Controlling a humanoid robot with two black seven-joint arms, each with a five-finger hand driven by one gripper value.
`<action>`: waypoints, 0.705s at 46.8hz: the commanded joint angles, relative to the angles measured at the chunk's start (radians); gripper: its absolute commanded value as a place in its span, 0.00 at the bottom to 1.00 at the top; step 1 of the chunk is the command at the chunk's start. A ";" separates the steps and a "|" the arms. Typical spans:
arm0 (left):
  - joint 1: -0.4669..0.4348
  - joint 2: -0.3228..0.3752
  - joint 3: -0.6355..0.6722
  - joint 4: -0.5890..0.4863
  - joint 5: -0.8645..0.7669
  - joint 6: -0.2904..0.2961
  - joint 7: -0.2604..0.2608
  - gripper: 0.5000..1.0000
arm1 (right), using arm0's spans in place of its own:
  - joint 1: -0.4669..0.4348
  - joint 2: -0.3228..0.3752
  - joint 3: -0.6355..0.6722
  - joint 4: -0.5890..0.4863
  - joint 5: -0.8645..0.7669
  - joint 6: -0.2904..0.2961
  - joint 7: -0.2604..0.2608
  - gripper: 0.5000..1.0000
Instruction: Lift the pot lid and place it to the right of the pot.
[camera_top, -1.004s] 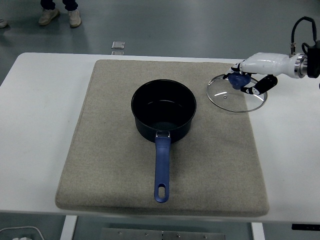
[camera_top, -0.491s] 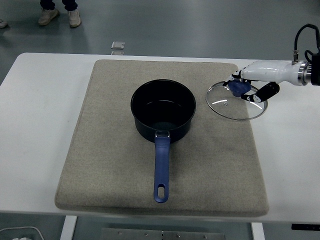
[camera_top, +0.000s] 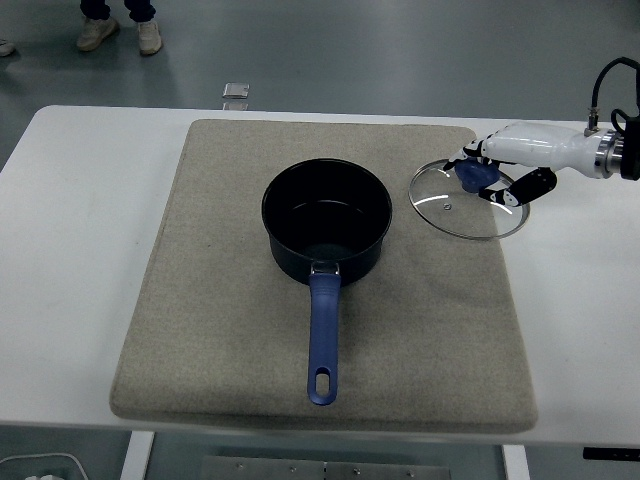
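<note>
A dark blue pot (camera_top: 326, 218) with a long blue handle (camera_top: 323, 335) pointing at me stands uncovered in the middle of the beige mat (camera_top: 230, 330). Its glass lid (camera_top: 455, 205) with a blue knob (camera_top: 474, 175) lies to the right of the pot, near the mat's right edge. My right hand (camera_top: 490, 172), white with black fingertips, comes in from the right edge and is curled around the blue knob. The lid looks low over the mat; I cannot tell whether it touches. My left arm is out of view.
The mat covers most of the white table (camera_top: 80, 220). A small metal plate (camera_top: 236, 92) lies on the floor beyond the far edge. A person's feet (camera_top: 120, 32) show at the top left.
My right hand has moved slightly toward me, and the lid has shifted with it.
</note>
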 joint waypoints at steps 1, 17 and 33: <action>0.000 0.000 0.000 0.000 0.000 0.000 0.000 1.00 | 0.000 0.000 0.001 -0.003 0.001 -0.003 0.000 0.00; 0.000 0.000 0.000 0.000 0.000 0.000 0.000 1.00 | -0.057 0.000 0.004 -0.006 0.058 -0.015 0.000 0.00; 0.000 0.000 -0.001 0.000 0.000 0.000 0.000 1.00 | -0.060 -0.002 0.001 -0.010 0.066 -0.054 0.000 0.00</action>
